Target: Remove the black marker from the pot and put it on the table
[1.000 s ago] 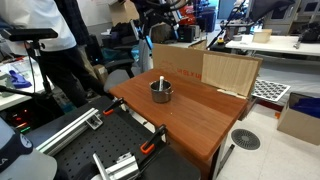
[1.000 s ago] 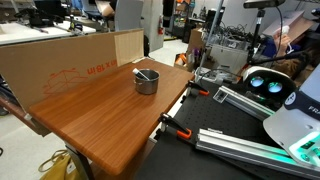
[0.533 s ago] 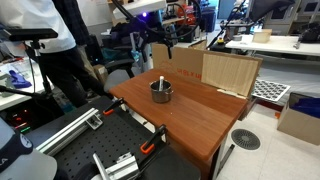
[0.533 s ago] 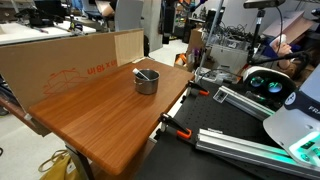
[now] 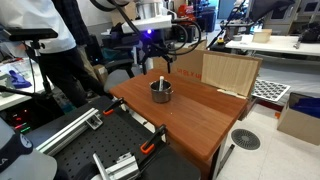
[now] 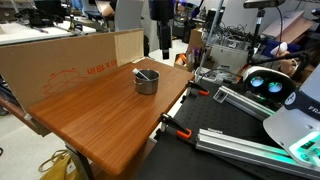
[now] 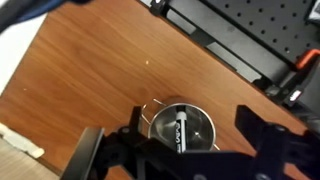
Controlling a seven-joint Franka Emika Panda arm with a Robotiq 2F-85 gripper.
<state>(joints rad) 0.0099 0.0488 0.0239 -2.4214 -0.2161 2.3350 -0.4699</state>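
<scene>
The small metal pot (image 5: 161, 92) stands on the reddish-brown table (image 5: 200, 112), near its middle; it shows in both exterior views (image 6: 147, 81). The black marker (image 7: 182, 130) lies inside the pot (image 7: 203, 119) with its paler end up against the rim; its tip sticks up in an exterior view (image 5: 162, 79). My gripper (image 5: 157, 62) hangs above the pot, apart from it, also seen in an exterior view (image 6: 160, 48). In the wrist view the gripper (image 7: 170, 148) is open and empty, its fingers either side of the pot over the table (image 7: 100, 70).
An upright tan cardboard sheet (image 5: 230, 72) (image 6: 60, 65) stands along the table's back edge. Orange-handled clamps (image 5: 150, 142) (image 6: 176, 128) grip the table's near edge. A person (image 5: 60, 50) stands beside the table. Silver mounting rails (image 7: 250, 30) lie past the edge.
My arm has come into view and moved down over the pot. The pot and marker have not moved.
</scene>
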